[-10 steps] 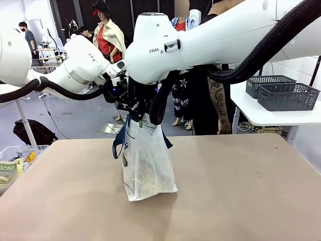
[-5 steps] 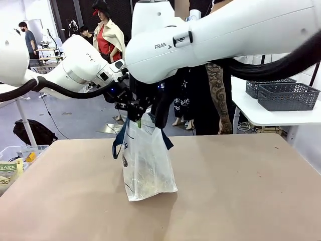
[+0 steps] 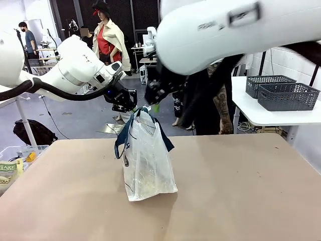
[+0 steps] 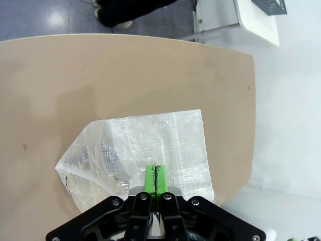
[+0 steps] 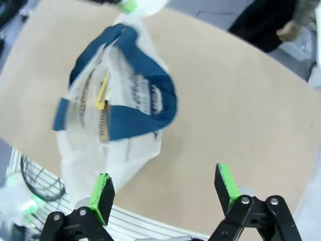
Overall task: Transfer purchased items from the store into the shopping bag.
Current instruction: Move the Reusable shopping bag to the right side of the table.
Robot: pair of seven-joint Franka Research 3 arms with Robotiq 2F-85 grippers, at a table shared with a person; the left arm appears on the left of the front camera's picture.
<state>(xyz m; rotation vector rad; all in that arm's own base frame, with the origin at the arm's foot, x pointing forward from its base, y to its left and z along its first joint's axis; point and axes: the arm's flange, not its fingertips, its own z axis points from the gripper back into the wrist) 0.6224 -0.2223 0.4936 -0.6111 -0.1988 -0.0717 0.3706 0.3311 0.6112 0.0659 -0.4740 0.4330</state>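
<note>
The shopping bag (image 3: 146, 160), translucent white with navy handles, stands upright in the middle of the tan table (image 3: 241, 191). My left gripper (image 3: 132, 107) is shut on the bag's top rim and holds it up; in the left wrist view its green pads (image 4: 150, 176) pinch the plastic above the bag (image 4: 165, 140). My right gripper (image 3: 150, 103) hangs open just above the bag's mouth, holding nothing. From its wrist, the bag shows up and to the left of the open fingers. Purchased items show faintly as something yellowish (image 3: 143, 183) in the bag's bottom. The store is out of view.
A person (image 3: 213, 100) stands behind the table's far edge. Two dark grey slotted baskets (image 3: 281, 93) sit on a white side table at the right. A clear bin of packets (image 3: 12, 163) stands off the table's left edge.
My right gripper has opened and risen away from the bag's mouth, with the right arm swinging up and to the right. The left gripper keeps its hold on the bag's rim.
</note>
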